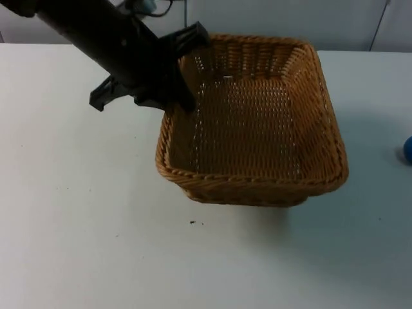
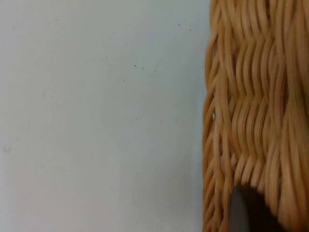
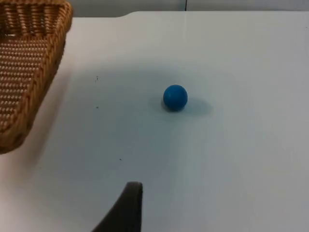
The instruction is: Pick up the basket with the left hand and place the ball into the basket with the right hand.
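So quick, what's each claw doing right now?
Left gripper: at the basket's left rim; open or closed can't be told.
Right gripper: above the table, facing the blue ball; can't tell.

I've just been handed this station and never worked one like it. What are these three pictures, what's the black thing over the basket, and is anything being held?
The machine is a robot with two black arms at a white table. One picture is from a fixed camera looking down on the table; the other two come from cameras on each arm's wrist.

The black thing is the left arm. Its left gripper sits at the left rim of the wicker basket; its wrist picture shows the basket's woven wall close up with a fingertip against it. Whether it has clamped the rim, I cannot tell.

The right gripper hangs above the table, facing the blue ball, which lies on the table beside the basket, apart from it.
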Tool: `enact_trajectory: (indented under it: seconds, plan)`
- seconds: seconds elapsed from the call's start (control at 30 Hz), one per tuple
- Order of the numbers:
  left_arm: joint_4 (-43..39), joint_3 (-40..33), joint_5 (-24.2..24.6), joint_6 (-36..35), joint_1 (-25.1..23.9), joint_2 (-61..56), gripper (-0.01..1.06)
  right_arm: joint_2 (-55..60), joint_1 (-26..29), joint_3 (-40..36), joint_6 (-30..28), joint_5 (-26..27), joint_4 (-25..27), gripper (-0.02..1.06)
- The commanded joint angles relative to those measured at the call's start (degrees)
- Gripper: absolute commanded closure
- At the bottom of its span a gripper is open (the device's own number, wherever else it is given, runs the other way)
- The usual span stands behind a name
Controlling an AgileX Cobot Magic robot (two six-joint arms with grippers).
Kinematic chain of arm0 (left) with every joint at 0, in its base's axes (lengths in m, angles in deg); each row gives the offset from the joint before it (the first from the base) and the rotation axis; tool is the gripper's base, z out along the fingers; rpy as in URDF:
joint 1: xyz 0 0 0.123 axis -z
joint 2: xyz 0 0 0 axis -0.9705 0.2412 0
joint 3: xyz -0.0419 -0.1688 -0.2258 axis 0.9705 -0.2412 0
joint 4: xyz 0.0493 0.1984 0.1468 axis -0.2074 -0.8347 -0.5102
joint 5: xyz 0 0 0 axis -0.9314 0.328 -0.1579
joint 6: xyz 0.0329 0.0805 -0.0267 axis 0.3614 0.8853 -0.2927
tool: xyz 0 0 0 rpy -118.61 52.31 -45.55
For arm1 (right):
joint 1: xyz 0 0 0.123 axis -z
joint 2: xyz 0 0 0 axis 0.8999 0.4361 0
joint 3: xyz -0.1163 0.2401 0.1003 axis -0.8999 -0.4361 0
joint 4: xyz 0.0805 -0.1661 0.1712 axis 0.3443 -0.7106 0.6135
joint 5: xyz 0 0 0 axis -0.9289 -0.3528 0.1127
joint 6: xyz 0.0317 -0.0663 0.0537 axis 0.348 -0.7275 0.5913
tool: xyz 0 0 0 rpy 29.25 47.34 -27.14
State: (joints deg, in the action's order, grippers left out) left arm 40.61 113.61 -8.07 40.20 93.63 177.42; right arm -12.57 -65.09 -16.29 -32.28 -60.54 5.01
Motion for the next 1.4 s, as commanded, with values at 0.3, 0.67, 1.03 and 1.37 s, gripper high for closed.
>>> enact_trajectory:
  seconds: [0.3,0.67,1.03,1.37]
  plan:
    - [2.2,-23.1,-3.1,2.9,-7.3,-21.1,1.05,-0.3,0.4,-0.3,0.0,0.5,-0.1,0.0]
    - [3.6,-34.7,-1.3,9.3,-11.4,-29.8,1.05,-0.3,0.4,-0.3,0.0,0.5,0.0,0.0]
    - [6.9,-34.8,2.4,12.6,-11.4,-29.8,1.05,1.1,0.4,2.6,2.2,1.1,0.4,0.18]
    - [7.2,-34.8,2.9,12.8,-11.4,-29.8,1.05,23.1,0.4,10.6,2.6,7.8,-0.1,0.22]
